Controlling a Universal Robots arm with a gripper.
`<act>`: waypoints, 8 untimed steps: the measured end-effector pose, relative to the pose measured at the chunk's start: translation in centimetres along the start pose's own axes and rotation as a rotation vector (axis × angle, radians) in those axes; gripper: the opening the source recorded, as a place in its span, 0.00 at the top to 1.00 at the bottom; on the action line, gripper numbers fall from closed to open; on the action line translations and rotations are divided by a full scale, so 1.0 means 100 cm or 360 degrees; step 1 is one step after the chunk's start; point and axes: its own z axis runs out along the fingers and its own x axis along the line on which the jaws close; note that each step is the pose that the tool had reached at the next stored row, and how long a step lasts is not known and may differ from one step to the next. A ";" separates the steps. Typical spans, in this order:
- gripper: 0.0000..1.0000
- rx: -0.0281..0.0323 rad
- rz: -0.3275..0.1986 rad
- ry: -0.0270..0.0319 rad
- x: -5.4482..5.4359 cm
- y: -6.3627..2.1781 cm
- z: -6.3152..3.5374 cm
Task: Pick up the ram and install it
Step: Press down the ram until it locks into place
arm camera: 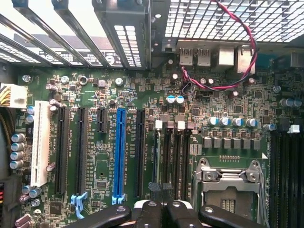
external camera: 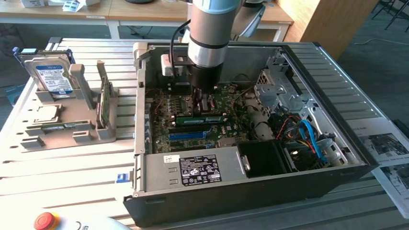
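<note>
Exterior view: on the exterior view's left, a slatted table (external camera: 64,163) carries a grey holder (external camera: 96,129) in which a blue-labelled hard drive (external camera: 52,79) is stood upright at the back, and a second green board stick (external camera: 102,108) is stood on edge beside it. A red button (external camera: 46,220) is seen at the near edge of the table. Towards the middle, an open computer case (external camera: 255,191) is laid on its side with the motherboard exposed. A grey robot arm (external camera: 210,28) is lowered straight down into the case, and its gripper (external camera: 204,103) is positioned just above the motherboard. The ram (external camera: 201,116), a narrow green stick, is set on edge in a memory slot directly under the gripper, with a long blue slot (external camera: 191,135) just in front of it. A power supply (external camera: 198,170) with a dark label is mounted along the near wall, and a black fan shroud (external camera: 268,158) is fitted beside it. Further to the exterior view's right, blue cables (external camera: 310,134) are looped inside the case, and printed papers (external camera: 390,148) are spread on the table. In the wrist view, the black fingers (arm camera: 149,213) are drawn together over the memory slots, which lie between the blue slot (arm camera: 119,156) and the metal processor socket (arm camera: 228,183). The ram is not pinched between the fingers; whether it is touched by them cannot be told. A white slot (arm camera: 40,142) is seen beyond the blue one, and a twisted red-and-black wire (arm camera: 242,28) is looped near the rear ports.
</note>
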 end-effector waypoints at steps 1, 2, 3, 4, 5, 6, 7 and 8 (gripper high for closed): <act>0.90 -0.00001 0.0000 0.00002 0.000 0.0000 0.0009; 0.90 -0.00001 0.0000 0.00000 0.000 0.0000 0.0018; 0.90 0.00000 0.0000 -0.00001 0.000 -0.0001 0.0025; 0.90 -0.00002 0.0000 0.00003 0.000 0.0000 0.0026; 0.90 -0.00002 0.0000 0.00002 0.000 0.0000 0.0026; 0.90 -0.00002 0.0000 0.00003 0.000 -0.0001 0.0026; 0.90 0.00001 0.0000 -0.00001 0.000 -0.0001 0.0029; 0.90 0.00001 0.0000 -0.00001 0.000 -0.0001 0.0035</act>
